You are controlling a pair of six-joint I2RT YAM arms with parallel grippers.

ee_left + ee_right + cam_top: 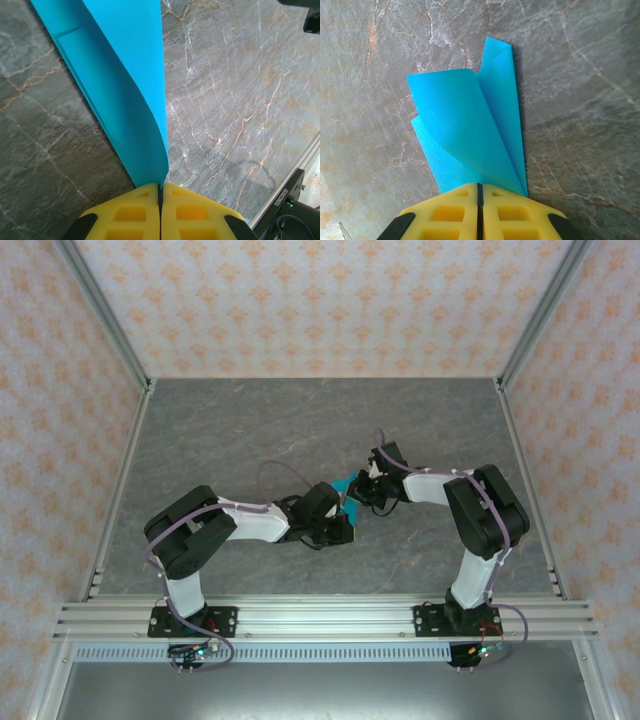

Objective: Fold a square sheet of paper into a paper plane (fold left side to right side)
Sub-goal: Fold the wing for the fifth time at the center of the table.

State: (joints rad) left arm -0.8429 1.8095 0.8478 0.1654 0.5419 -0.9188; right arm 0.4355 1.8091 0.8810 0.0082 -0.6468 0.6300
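Top cam: blue paper (346, 483) mid table (300, 420), mostly hidden. L wrist cam: left gripper (160, 186) jaws pinch paper's narrow end, long fold line visible. R wrist cam: right gripper (480, 185) jaws pinch curled, overlapping layers.

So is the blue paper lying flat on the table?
No, the blue paper bends and curls, its end pinched in the shut right end effector.

The left end effector (160, 187) hides the tip of the cyan paper (125, 75), whose far part the picture's top edge cuts off; the right end effector (480, 186) hides another end. From above, both cover most of it, leaving its outline too small to tell
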